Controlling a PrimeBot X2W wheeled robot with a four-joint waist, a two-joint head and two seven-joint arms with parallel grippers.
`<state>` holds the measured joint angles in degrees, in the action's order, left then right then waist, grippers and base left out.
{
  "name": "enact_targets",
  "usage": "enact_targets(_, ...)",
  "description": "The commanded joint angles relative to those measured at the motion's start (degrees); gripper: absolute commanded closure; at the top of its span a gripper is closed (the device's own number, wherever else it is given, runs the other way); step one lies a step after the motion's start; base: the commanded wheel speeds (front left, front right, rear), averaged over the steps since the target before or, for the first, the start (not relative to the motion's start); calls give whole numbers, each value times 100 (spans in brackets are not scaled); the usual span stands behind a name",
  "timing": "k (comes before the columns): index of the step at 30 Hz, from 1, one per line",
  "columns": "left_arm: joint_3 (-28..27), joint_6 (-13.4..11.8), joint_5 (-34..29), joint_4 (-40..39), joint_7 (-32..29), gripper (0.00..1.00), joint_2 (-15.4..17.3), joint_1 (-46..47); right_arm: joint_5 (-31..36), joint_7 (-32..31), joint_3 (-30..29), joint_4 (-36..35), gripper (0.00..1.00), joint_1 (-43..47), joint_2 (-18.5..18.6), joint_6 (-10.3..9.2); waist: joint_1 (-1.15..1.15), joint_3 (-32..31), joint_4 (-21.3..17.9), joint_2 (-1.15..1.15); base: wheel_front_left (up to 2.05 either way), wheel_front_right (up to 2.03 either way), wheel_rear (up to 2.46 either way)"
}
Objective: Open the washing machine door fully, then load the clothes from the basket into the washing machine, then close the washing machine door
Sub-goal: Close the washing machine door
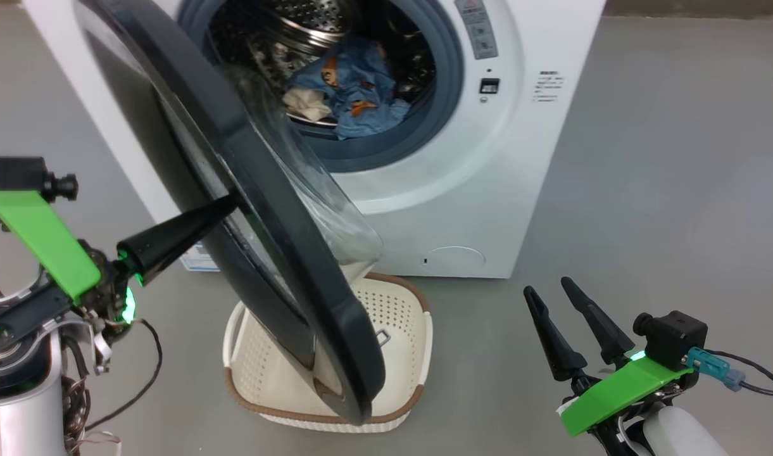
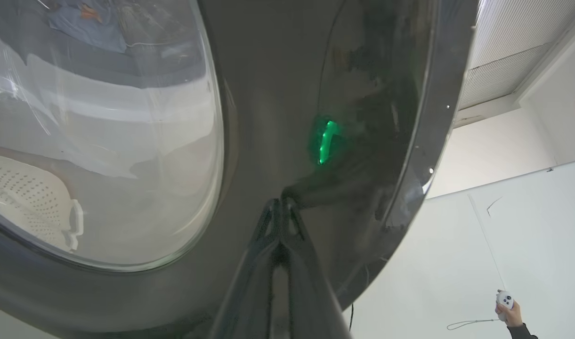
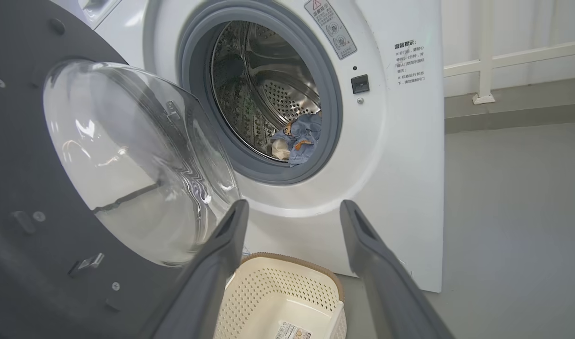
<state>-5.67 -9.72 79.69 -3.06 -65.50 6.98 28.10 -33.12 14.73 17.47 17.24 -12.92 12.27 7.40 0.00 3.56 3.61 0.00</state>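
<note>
Pressing on the glossy black outer face of the large round washing machine door with the left gripper pinched together, seemingly touching, presumably to shut it over light blue printed clothes inside the white front-loading washing machine (cream perforated plastic basket below, empty of clothes), with the right gripper spread and idle.

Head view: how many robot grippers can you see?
2. The left gripper is at the left, fingers together, tips touching the washing machine door. The right gripper is at the lower right, fingers apart, over the floor.
</note>
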Motion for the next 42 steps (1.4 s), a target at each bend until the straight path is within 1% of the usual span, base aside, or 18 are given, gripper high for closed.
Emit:
enact_targets(1, -132, 131, -104, -158, 38, 100, 107, 325, -44, 27, 49, -150, 0, -107, -15, 9, 0, 29, -229, 0, 0, 0, 0)
enact_targets(7, -134, 188, -214, -92, 242, 100, 43, 423, -34, 27, 5, -160, 0, -104, -19, 9, 0, 40, -526, 0, 0, 0, 0)
enact_targets(14, -149, 404, -446, 159, 590, 100, 22, 616, -28, 27, -26, -182, 0, -116, -26, 9, 0, 78, -862, 0, 0, 0, 0)
enact_targets(21, -143, 557, -709, 355, 901, 100, 51, 809, -16, 27, -71, -220, 0, -139, -57, 9, 0, 220, -1129, 0, 0, 0, 0)
enact_targets(35, -222, 884, -1028, 959, 1485, 100, 98, 1308, 8, 27, -115, -260, 0, -222, -70, 9, 0, 422, -1560, 0, 0, 0, 0)
enact_targets(42, -254, 1067, -1228, 1332, 1839, 100, 137, 1541, 13, 27, -140, -265, 0, -238, -85, 9, 0, 474, -1712, 0, 0, 0, 0)
